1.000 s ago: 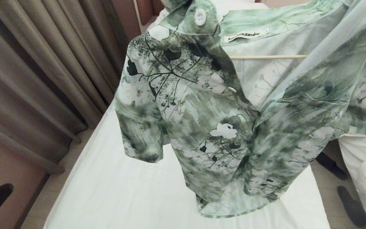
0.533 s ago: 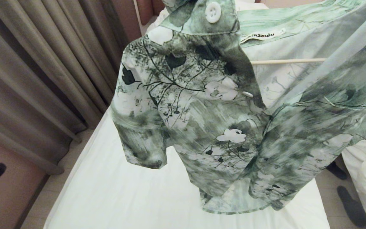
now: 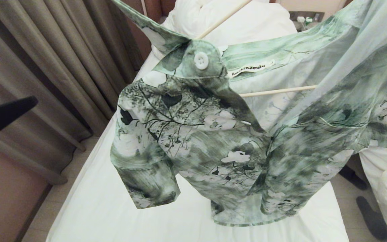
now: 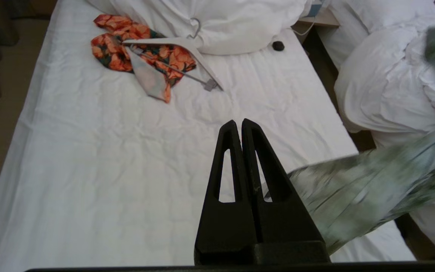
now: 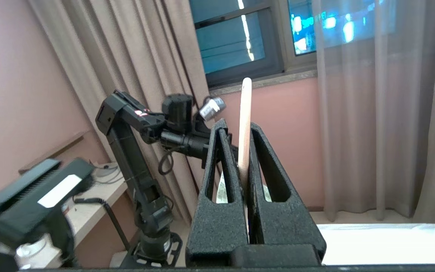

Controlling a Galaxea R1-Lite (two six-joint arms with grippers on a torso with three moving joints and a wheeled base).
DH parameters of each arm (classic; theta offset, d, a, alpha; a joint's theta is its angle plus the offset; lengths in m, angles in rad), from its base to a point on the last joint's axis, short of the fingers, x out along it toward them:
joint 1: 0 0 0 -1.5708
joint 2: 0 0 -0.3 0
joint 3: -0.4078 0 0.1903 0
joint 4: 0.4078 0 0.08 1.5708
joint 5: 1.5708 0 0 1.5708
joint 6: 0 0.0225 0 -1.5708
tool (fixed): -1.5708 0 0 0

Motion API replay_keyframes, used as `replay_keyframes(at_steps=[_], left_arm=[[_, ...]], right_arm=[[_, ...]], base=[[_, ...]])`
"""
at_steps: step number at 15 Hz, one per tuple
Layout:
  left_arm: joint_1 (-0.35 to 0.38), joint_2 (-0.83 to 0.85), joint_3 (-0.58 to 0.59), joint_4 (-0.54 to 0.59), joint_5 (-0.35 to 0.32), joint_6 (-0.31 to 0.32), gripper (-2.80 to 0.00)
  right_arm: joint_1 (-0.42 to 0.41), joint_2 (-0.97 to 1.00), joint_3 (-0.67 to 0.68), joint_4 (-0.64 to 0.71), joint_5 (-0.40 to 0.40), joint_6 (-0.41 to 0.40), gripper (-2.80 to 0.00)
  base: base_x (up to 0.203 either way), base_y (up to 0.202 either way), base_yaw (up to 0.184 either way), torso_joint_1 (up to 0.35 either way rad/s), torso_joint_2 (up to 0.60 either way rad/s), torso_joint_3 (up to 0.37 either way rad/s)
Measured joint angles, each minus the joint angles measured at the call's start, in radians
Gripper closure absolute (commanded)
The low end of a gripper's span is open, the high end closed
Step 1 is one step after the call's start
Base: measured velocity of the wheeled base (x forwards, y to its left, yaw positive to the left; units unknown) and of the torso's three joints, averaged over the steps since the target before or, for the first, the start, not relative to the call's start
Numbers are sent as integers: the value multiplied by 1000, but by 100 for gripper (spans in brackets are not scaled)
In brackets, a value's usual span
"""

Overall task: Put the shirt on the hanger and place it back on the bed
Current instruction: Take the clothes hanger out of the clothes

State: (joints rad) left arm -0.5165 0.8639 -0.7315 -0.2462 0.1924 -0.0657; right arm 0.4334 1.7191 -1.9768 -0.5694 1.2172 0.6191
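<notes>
The right gripper [image 5: 240, 130] clamps the hanger [image 5: 244, 124], shirt [image 3: 220, 134] hanging above the bed [image 3: 113, 208]; left gripper [image 4: 239, 126] fingers together, empty.

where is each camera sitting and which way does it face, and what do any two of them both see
Head view: from the robot's head, down at the shirt hung on the hanger above the bed; the left gripper shows at the left edge.
Left wrist view: behind the shut left gripper, looking down the bed.
Right wrist view: behind the right gripper shut on the hanger, facing curtains and window.
Head and left wrist share shirt and bed.
</notes>
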Motion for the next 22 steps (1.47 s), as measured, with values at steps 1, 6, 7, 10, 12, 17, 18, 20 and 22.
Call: replay_keyframes(at_steps=[1, 6, 7, 10, 12, 17, 18, 20, 22], left_arm=[[-33, 14, -33, 24, 32, -1, 0], [-214, 48, -113, 117, 172, -6, 0], [-241, 66, -120, 116, 185, -2, 0], [-298, 136, -167, 90, 234, 10, -280], [-328, 191, -206, 69, 246, 14, -280], [-403, 306, -260, -20, 307, 9, -280], [-414, 328, -263, -35, 314, 9, -280], [-440, 380, -283, -50, 342, 11, -280], [-457, 433, -314, -51, 364, 13, -280]], right_arm=[[0, 9, -1, 0, -8, -2, 0], [-4, 58, -2, -1, -39, -29, 0], [-5, 64, -2, -1, -40, -30, 0], [-22, 77, -2, -1, -41, -30, 0], [-34, 82, -2, -3, -41, -33, 0], [-65, 107, 0, -2, -44, -53, 0], [-70, 112, 0, -2, -44, -56, 0], [-77, 118, 2, -1, -44, -59, 0], [-79, 124, 3, -1, -44, -67, 0]], base=[[0, 0, 0, 0, 0, 0], [0, 0, 0, 0, 0, 0], [0, 0, 0, 0, 0, 0], [0, 0, 0, 0, 0, 0], [0, 0, 0, 0, 0, 0], [0, 0, 0, 0, 0, 0], [0, 0, 0, 0, 0, 0], [0, 0, 0, 0, 0, 0], [0, 0, 0, 0, 0, 0]])
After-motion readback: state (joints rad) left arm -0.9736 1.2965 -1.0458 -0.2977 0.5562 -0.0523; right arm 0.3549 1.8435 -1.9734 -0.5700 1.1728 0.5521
